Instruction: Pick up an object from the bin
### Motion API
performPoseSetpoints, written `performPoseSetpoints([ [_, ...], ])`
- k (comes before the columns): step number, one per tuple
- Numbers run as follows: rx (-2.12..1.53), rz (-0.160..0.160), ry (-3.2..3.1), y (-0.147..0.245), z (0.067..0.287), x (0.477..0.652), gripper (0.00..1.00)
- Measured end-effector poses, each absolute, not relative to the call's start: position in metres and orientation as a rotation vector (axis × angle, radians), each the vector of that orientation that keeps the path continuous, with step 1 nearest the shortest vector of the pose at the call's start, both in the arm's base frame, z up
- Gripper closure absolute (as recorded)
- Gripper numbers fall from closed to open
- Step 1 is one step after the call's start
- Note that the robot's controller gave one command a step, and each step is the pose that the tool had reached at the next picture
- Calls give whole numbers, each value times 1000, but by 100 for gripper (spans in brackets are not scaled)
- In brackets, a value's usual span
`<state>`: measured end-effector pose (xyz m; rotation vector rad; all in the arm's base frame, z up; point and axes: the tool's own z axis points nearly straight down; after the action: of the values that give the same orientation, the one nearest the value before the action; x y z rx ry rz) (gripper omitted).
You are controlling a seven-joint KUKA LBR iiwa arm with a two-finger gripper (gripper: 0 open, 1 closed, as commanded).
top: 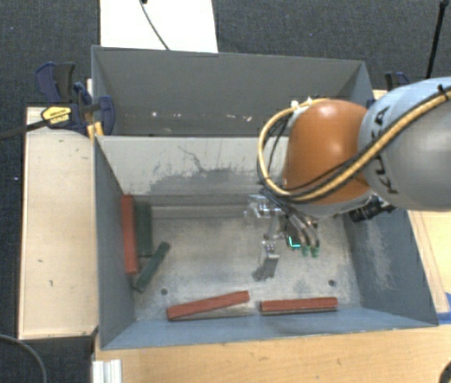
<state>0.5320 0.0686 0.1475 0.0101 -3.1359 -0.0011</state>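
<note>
Claw (267,268) hangs low under the orange cover (326,154), over bare floor in the middle-right of the bin (209,94). I can't tell from here how far it's open or whether it has hold of anything. The arm comes in from the right, with yellow and black cables (267,146) looping round the cover. I count 5 loose things, all well apart from the claw. The closest is the right red bar (298,304), lying flat along the near wall, just below and right of the claw. The slanted red bar (207,306) lies to its left, also by the near wall, with the 2 nearly end to end. The long red bar (128,234) runs along the left wall with the green bar (143,228) right beside it. The short green bar (152,263) lies tilted at their near end.
</note>
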Motion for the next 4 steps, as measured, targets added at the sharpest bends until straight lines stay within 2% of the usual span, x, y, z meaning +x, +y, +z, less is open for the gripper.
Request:
performPoseSetpoints([
  [1,425,-3,-3121,139,71,484,0],
  [2,4,-2,-3146,140,101,478,0],
  [3,183,0,-3136,120,100,479,0],
  [4,427,-1,-3123,150,72,480,0],
])
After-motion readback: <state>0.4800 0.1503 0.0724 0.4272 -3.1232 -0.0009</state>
